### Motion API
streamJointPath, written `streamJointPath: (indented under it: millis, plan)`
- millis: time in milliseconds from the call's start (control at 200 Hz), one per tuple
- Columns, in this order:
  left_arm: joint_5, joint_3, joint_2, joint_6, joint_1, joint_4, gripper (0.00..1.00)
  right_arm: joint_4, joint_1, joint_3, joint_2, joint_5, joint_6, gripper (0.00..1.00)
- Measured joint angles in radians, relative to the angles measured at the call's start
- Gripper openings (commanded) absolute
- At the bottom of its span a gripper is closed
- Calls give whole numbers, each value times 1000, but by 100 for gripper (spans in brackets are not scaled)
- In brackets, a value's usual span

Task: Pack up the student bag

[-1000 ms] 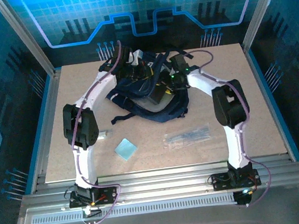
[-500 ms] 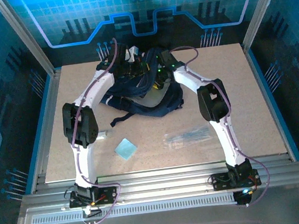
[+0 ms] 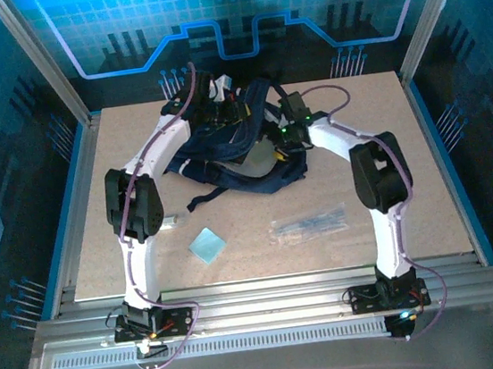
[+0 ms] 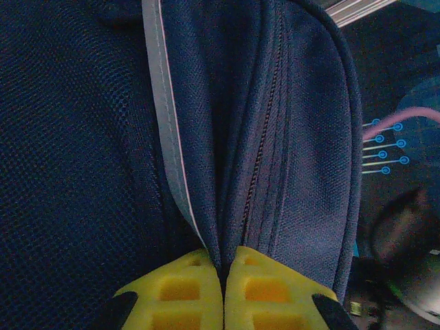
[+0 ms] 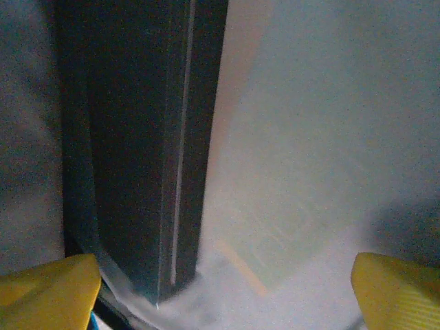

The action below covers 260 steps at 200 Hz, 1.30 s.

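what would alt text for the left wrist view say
The left gripper is shut, its yellow fingers pinching a fold of the navy bag, seen close up. A grey stripe and a zipper run down the fabric toward the pinch.

Cool blue light throughout; right wrist view badly blurred, left wrist view dim.

The dark navy fabric backpack (image 3: 223, 142) lies far-centre on my beige board table (image 3: 404, 147); nearer me, the light-blue square pad (image 3: 207, 244) lies left of the clear plastic pouch (image 3: 310, 223).
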Motion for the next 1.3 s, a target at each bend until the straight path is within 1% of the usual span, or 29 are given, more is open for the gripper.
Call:
streamJointPath:
  millis: [50, 115, 140, 175, 200, 330, 470, 605, 725, 850, 1051, 1196, 1301]
  plan:
    - [4, -11, 0, -6, 0, 10, 0, -6, -11, -38, -48, 11, -24, 81]
    - [14, -36, 0, -17, -1, 28, 0, -6, -24, -85, -112, 27, -51, 59]
    - [16, -48, 0, -20, -2, 33, 0, -6, -27, -94, -126, 31, -66, 53]
    - [21, -62, 0, -24, -4, 39, 0, -2, -31, -104, -141, 34, -73, 47]
    - [23, -73, 0, -25, -6, 45, 0, 5, -32, -108, -145, 36, -82, 45]
    - [22, -110, -6, -25, -21, 67, 0, 49, -30, -106, -116, 31, -85, 45]
    - [20, -115, -20, -26, -26, 72, 0, 100, -20, -49, -2, 26, -84, 42]
    - [21, -115, -36, -32, -29, 72, 0, 201, -8, -42, 77, 0, -49, 37]
    - [21, -115, -39, -40, -37, 72, 0, 293, 2, -37, 108, -22, -5, 32]
    - [21, -115, -39, -44, -43, 71, 0, 351, 20, 32, 166, -44, 30, 29]
    - [12, -102, -39, -48, -44, 68, 0, 422, 51, 142, 256, -90, 70, 29]
    - [6, -98, -39, -50, -43, 68, 0, 422, 52, 143, 256, -103, 55, 32]
    - [6, -98, -39, -52, -43, 69, 0, 396, 50, 37, 173, -105, 11, 34]
